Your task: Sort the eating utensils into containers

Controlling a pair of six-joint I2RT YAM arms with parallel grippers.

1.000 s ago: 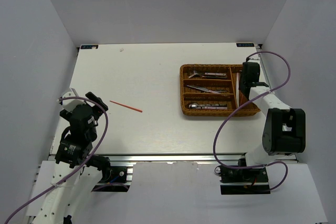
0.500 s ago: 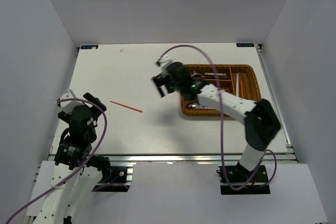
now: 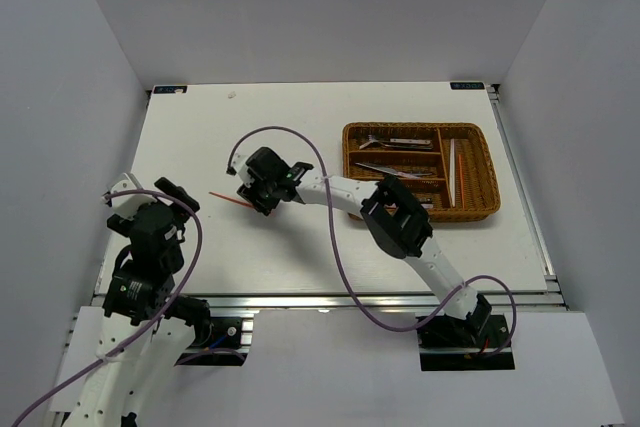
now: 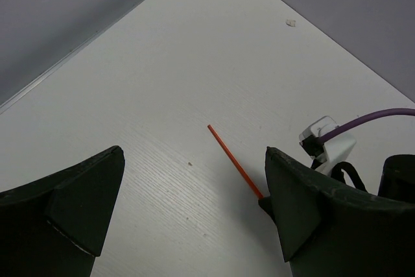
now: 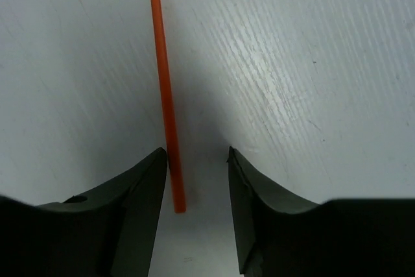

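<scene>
Cutlery [image 3: 398,142] fills the tray's [image 3: 487,172] long sections (chopsticks [image 3: 452,172], the narrow one).

The tray [image 3: 346,162] sits on the far right part of the surface [image 3: 300,127]. Utensils [image 3: 400,170] lie in its three long sections, which are stacked from far to near, and chopsticks [image 3: 452,169] lie in the narrow section at its right end. Left of the tray, a single chopstick [image 3: 225,197] lies flat on the surface, its right end between the fingers of the right gripper [image 3: 262,190]. The left gripper [image 3: 150,190] is further left, apart from it.
</scene>
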